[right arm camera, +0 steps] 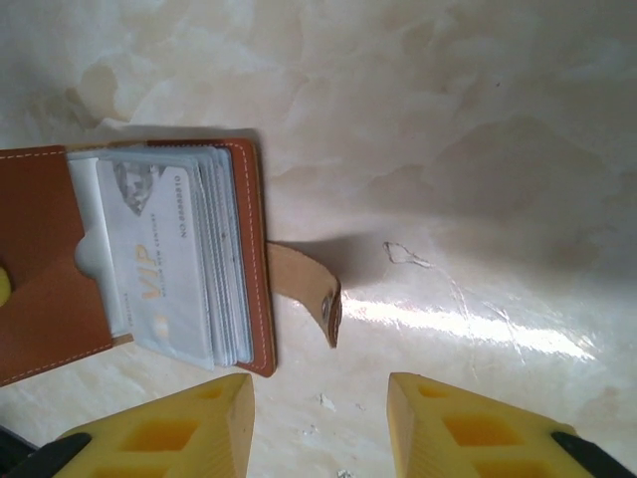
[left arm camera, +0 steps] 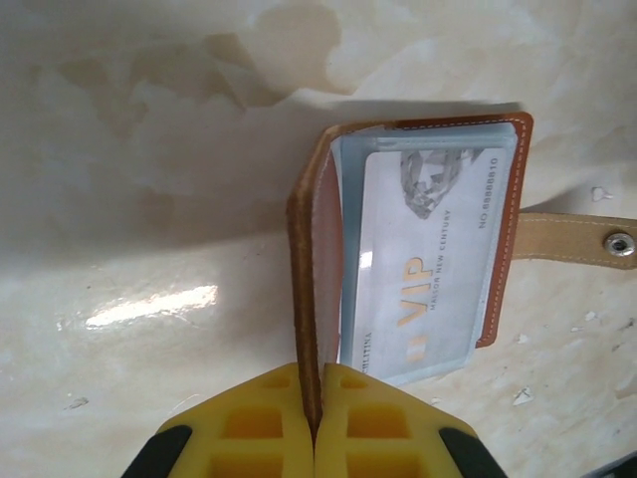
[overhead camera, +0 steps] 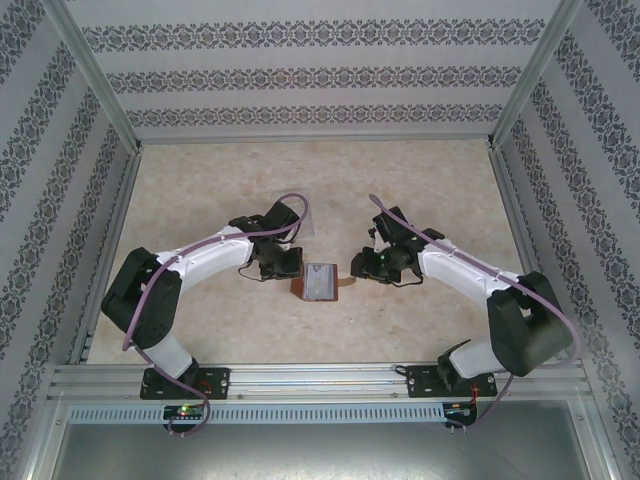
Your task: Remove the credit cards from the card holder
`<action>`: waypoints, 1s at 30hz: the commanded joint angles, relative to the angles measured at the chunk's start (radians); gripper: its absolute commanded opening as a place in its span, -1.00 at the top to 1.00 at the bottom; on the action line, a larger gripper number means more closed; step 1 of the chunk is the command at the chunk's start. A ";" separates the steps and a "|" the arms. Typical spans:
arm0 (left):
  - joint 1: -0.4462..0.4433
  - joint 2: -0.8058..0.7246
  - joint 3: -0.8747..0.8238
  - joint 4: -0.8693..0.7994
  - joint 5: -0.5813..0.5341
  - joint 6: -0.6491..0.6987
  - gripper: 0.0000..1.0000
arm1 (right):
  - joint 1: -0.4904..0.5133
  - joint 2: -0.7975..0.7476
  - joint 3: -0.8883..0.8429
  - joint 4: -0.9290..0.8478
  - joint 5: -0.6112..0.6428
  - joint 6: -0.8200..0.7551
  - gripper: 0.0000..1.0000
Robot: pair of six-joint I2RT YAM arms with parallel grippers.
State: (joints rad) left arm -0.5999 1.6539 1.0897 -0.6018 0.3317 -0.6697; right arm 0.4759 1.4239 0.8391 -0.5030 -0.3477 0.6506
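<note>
The brown card holder (overhead camera: 320,282) lies open on the table between the two arms. Its cover flap (left arm camera: 307,249) stands upright, and my left gripper (left arm camera: 315,423) is shut on the flap's upper edge. A pale grey credit card (left arm camera: 423,269) marked VIP sits in the top clear sleeve, with several more sleeves stacked under it (right arm camera: 224,259). My right gripper (right arm camera: 320,423) is open just to the right of the holder and holds nothing. The strap tab (right arm camera: 304,284) curls up off the table a little ahead of its fingertips.
The marbled table top (overhead camera: 430,190) is closed in by patterned walls (overhead camera: 300,80) at the back and sides. An aluminium rail (overhead camera: 320,375) runs along the near edge. A pale clear tray (overhead camera: 304,215) lies behind the left wrist.
</note>
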 commanded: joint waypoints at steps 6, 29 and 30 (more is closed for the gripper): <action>0.009 -0.016 -0.013 0.063 0.047 -0.021 1.00 | 0.025 -0.074 0.024 -0.030 0.001 0.023 0.17; 0.009 0.030 0.065 0.026 0.129 -0.023 1.00 | 0.058 0.056 0.118 -0.041 -0.051 0.032 0.16; 0.009 0.036 0.061 0.041 0.140 -0.025 1.00 | 0.061 0.056 0.116 -0.036 -0.047 0.034 0.16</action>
State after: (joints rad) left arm -0.5999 1.6707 1.1225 -0.5674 0.4278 -0.6930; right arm 0.5220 1.4689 0.9287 -0.5240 -0.4004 0.6811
